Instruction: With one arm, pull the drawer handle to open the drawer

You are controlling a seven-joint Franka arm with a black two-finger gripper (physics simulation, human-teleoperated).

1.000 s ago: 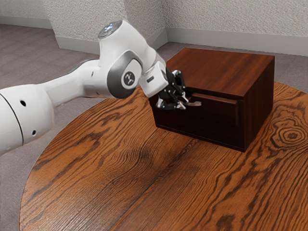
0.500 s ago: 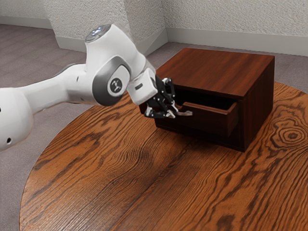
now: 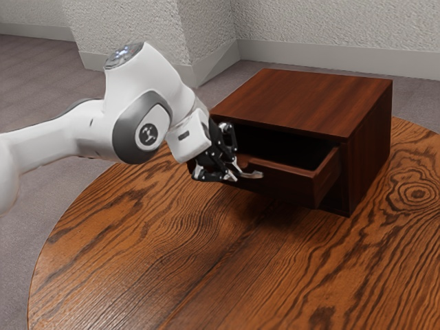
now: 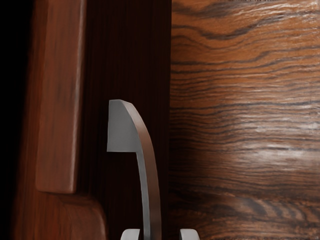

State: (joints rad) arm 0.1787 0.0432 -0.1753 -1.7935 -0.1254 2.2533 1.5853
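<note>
The gripper [image 3: 234,172] grips the metal handle [image 3: 253,174] between nearly closed fingers; the drawer [image 3: 295,175] juts partly out of the cabinet [image 3: 309,103] on the table [image 3: 172,261]'s far side, at the exterior view's right.

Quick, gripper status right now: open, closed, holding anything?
Gripper: closed, holding the drawer handle.
</note>
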